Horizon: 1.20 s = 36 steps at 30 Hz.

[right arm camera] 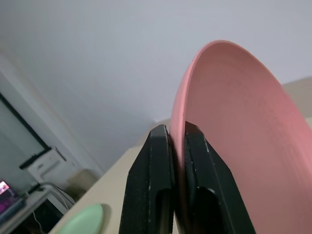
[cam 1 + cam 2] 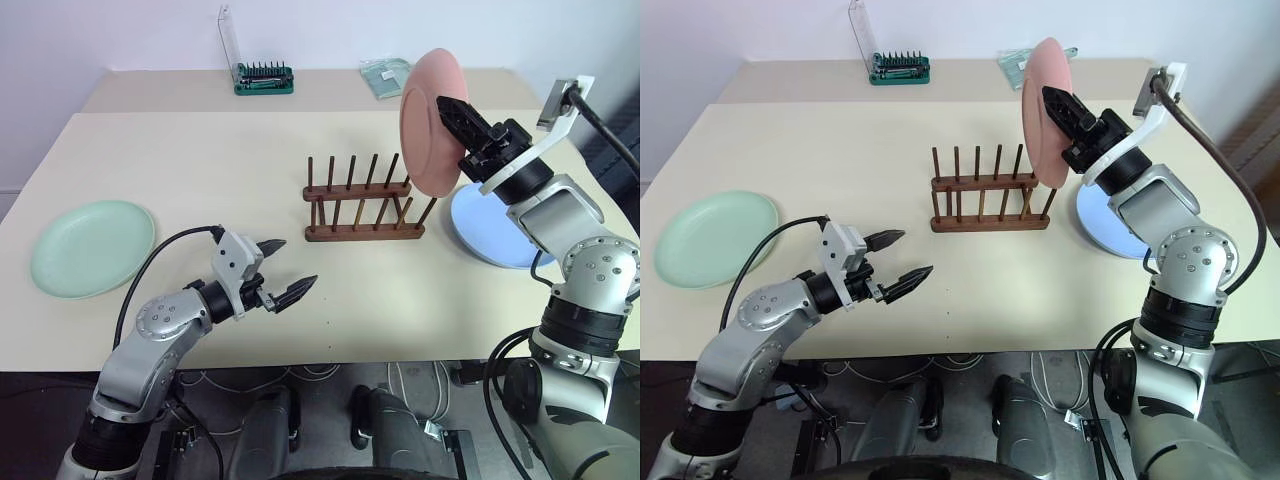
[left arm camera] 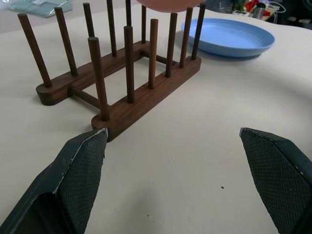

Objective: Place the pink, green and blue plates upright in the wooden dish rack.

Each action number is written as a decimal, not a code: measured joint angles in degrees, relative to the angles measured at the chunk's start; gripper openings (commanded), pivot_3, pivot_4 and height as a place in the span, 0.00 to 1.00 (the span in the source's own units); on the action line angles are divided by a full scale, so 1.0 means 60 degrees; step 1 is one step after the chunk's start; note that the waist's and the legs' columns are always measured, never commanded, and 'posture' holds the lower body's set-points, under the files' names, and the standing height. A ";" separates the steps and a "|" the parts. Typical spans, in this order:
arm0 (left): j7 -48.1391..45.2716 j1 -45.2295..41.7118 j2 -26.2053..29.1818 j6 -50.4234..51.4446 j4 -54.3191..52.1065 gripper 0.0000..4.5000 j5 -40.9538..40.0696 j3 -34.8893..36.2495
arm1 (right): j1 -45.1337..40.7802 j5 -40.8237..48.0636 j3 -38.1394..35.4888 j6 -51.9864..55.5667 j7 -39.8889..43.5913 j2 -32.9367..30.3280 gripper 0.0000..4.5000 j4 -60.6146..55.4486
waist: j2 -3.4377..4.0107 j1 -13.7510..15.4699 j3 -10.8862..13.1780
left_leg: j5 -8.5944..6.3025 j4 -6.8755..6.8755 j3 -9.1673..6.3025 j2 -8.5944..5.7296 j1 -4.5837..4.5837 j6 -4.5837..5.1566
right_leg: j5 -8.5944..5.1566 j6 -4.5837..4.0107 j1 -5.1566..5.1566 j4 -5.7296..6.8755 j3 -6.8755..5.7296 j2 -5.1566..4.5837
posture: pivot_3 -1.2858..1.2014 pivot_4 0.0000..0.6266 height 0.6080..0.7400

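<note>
On the worktop (image 2: 250, 160), the wooden dish rack (image 2: 360, 205) sits with the blue plate (image 2: 492, 232) just beside it and the green plate (image 2: 92, 246) far off. The right gripper (image 2: 452, 112) has its jaws squeezed on the pink plate (image 2: 430, 120), upright above the rack's end. The left gripper (image 2: 283, 268) waits near the rack, jaws wide open; the plate may hit a peg and slip.

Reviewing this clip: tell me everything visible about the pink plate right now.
The pink plate is round, shallow, matte and plastic-looking, with a raised rim. It is held in the air, on edge and nearly upright, above the right end of the wooden dish rack, not yet in a slot. The right gripper pinches its rim, one black finger on each face. Nothing else touches it.
</note>
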 measured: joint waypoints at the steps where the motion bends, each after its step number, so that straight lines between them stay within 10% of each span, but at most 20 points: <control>1: 0.0000 0.0013 -0.0003 -0.0008 0.0001 0.99 0.0006 -0.0001 | -0.0010 0.0094 -0.0002 -0.0001 -0.0091 0.0014 0.00 0.0025 | 0.0000 0.0003 0.0000 | 0.0000 0.0000 0.0000 0.0000 -0.0001 0.0000 | -0.0001 0.0000 0.0000 0.0000 0.0000 0.0000 | 0.52 0.24 1.00; 20: -0.0040 0.0030 -0.0067 -0.0178 0.0206 0.99 0.0184 -0.0055 | -0.0034 0.1054 -0.0246 -0.0250 -0.2185 0.0494 0.00 0.0696 | 0.0023 0.0000 0.0004 | -0.0001 -0.0002 0.0005 0.0002 -0.0007 0.0002 | -0.0005 0.0006 -0.0008 -0.0002 0.0003 0.0001 | 0.52 0.24 1.00; 29: -0.0045 0.0030 -0.0075 -0.0179 0.0209 1.00 0.0288 -0.0061 | -0.0033 0.0979 -0.0245 -0.0421 -0.2272 0.0505 0.87 0.0921 | 0.0034 -0.0004 0.0004 | -0.0002 -0.0004 0.0007 0.0004 -0.0010 0.0003 | -0.0005 0.0006 -0.0013 -0.0002 0.0005 0.0001 | 0.52 0.24 1.00; 36: 0.0016 0.0029 -0.0108 -0.0183 0.0220 1.00 0.0316 -0.0056 | -0.0227 0.0082 -0.0160 -0.0801 -0.1780 0.0058 0.87 0.0950 | 0.0045 0.0001 0.0009 | -0.0002 -0.0004 0.0010 0.0003 -0.0015 0.0003 | -0.0007 0.0007 -0.0018 -0.0006 0.0006 0.0001 | 0.52 0.24 1.00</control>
